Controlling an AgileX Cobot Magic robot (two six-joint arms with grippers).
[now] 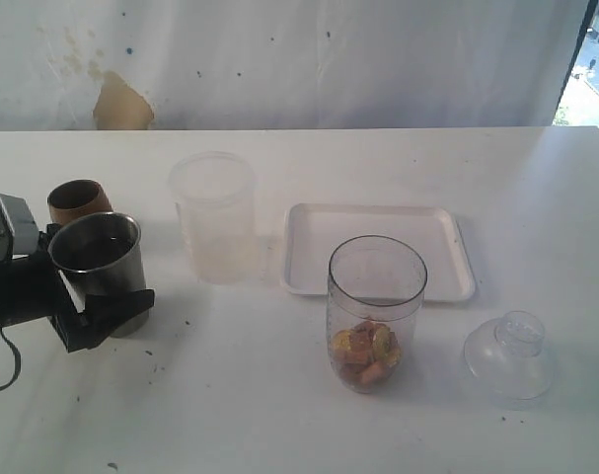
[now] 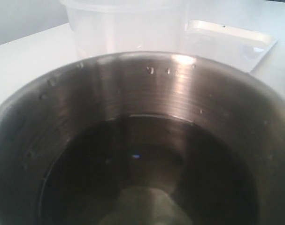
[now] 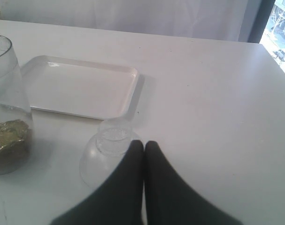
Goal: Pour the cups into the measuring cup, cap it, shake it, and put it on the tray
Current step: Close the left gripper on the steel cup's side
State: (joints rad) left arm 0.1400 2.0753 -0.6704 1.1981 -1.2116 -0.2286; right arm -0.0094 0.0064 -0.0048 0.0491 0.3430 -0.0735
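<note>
Measuring cup (image 1: 376, 308), clear, holds orange-yellow pieces; left tool (image 1: 92, 284) gapes around steel tumbler (image 1: 98, 249), right tool (image 3: 143, 146) pinched together.

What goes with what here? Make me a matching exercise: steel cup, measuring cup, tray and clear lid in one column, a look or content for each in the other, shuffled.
1. steel cup
2. measuring cup
3. tray
4. clear lid

A. cut pieces at the bottom
B. dome-shaped, furthest right
C. dark liquid inside
D. white, flat, rectangular

Pairs: 1-C, 2-A, 3-D, 4-B
</note>
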